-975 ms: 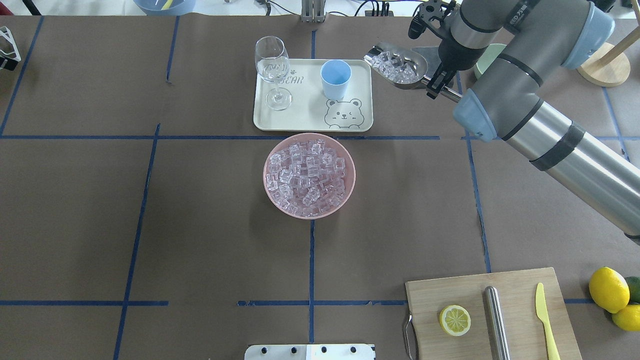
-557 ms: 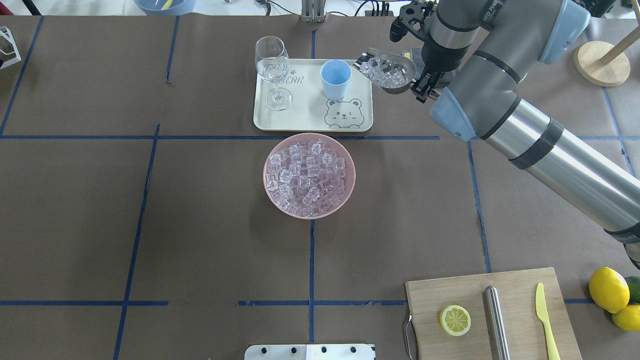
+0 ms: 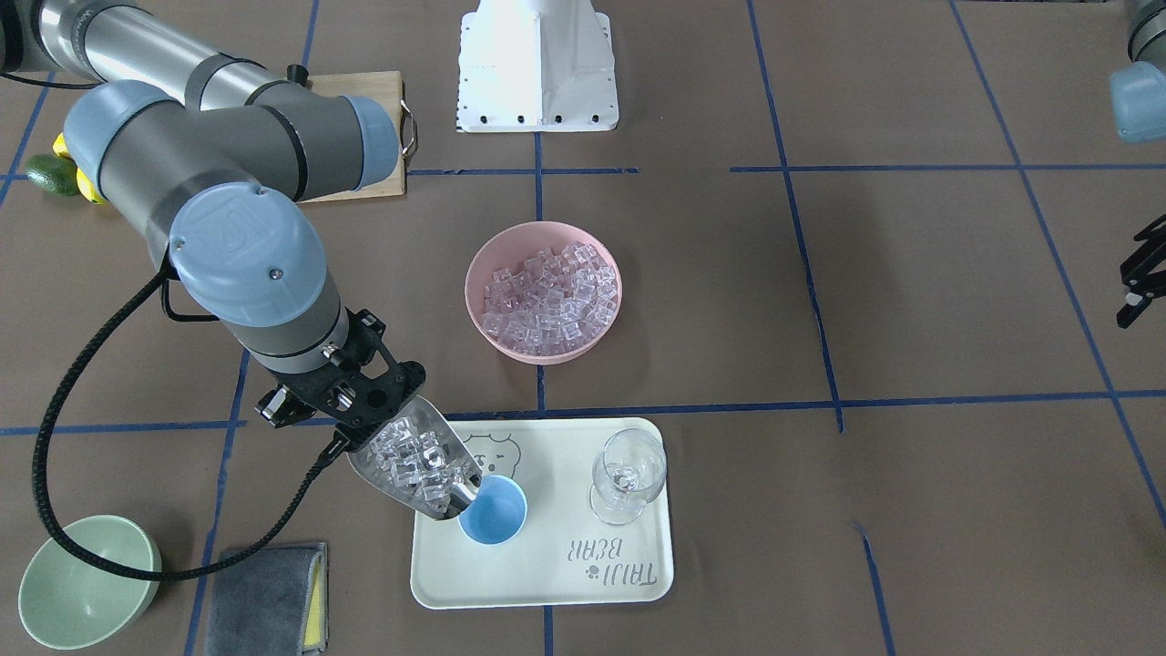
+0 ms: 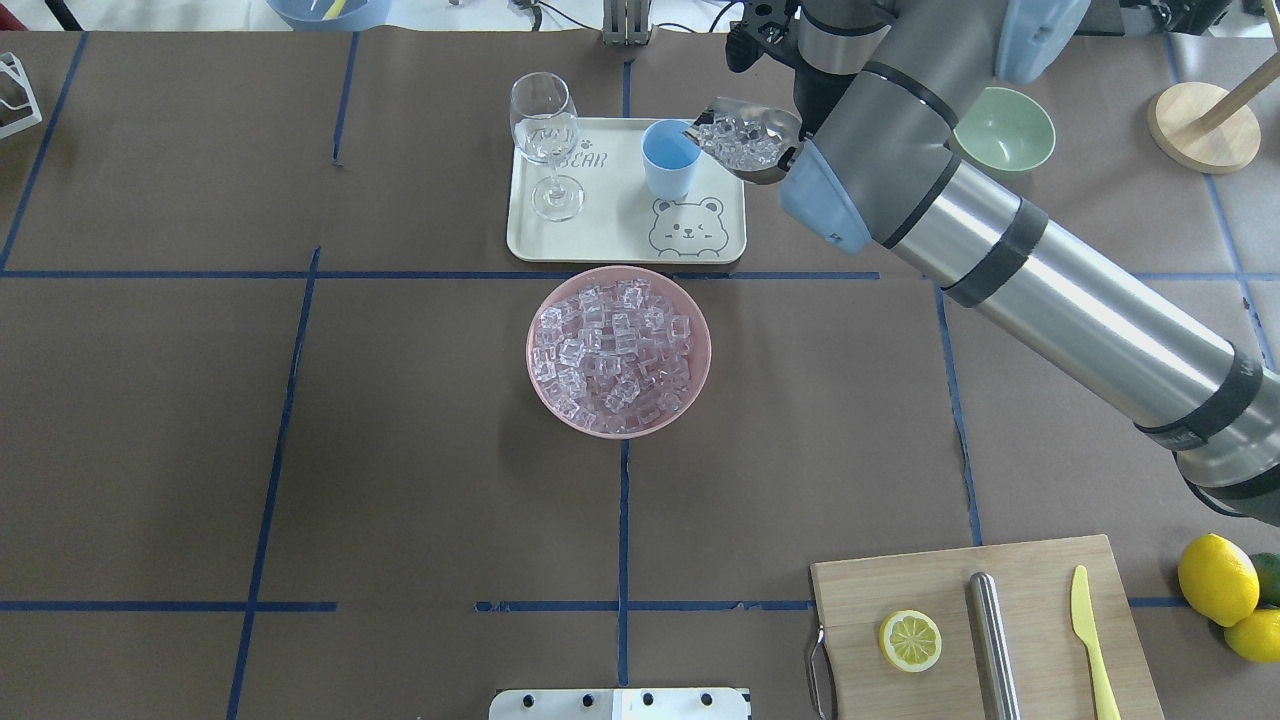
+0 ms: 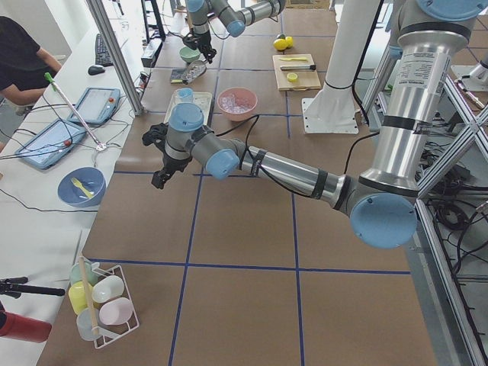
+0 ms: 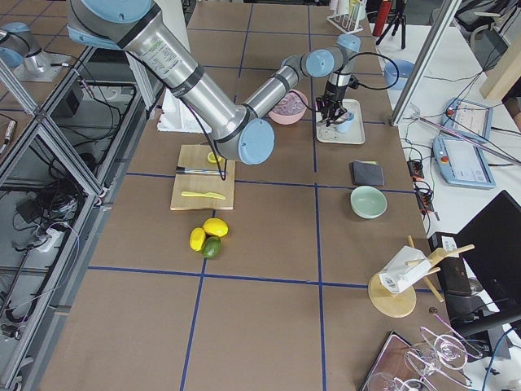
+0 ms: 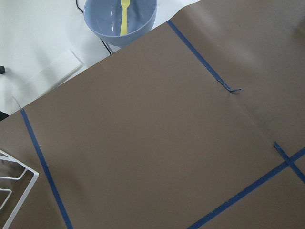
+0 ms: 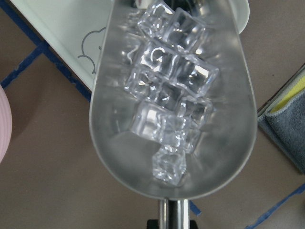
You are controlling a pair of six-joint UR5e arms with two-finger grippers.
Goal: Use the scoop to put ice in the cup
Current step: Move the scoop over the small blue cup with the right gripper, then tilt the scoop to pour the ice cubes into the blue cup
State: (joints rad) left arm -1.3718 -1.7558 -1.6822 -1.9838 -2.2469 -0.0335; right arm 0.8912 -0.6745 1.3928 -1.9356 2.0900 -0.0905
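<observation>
Step in hand: delivery of a loaded scoop to the cup, pour not yet begun. Right gripper: clamped on the thin handle of the scoop, jaws narrow around it. The trough runs forward and downward from the fingertips. Ice, carried lot: a heap of clear cubes filling the trough, just ahead of the gripper, all inside the steel walls. Cup: upright on the tray, ahead of and below the gripper. It sits at the far end of the trough, the scoop's lip at or just over its near rim; the views do not settle whether the two touch. The interior reads plain blue, with no cube visible in it. Ice, reserve lot: a pile in the pink bowl, off to the gripper's side and well apart from it. Wine glass: on the same tray, beyond the cup from the gripper. Next move, as judged: a wrist roll or tilt that raises the handle end so the cubes slide off the lip. The mouth is narrower than the trough, so the tip must be slow and centred or cubes may spill onto the tray. Left gripper: over bare tabletop, far from the tray; wide open.
</observation>
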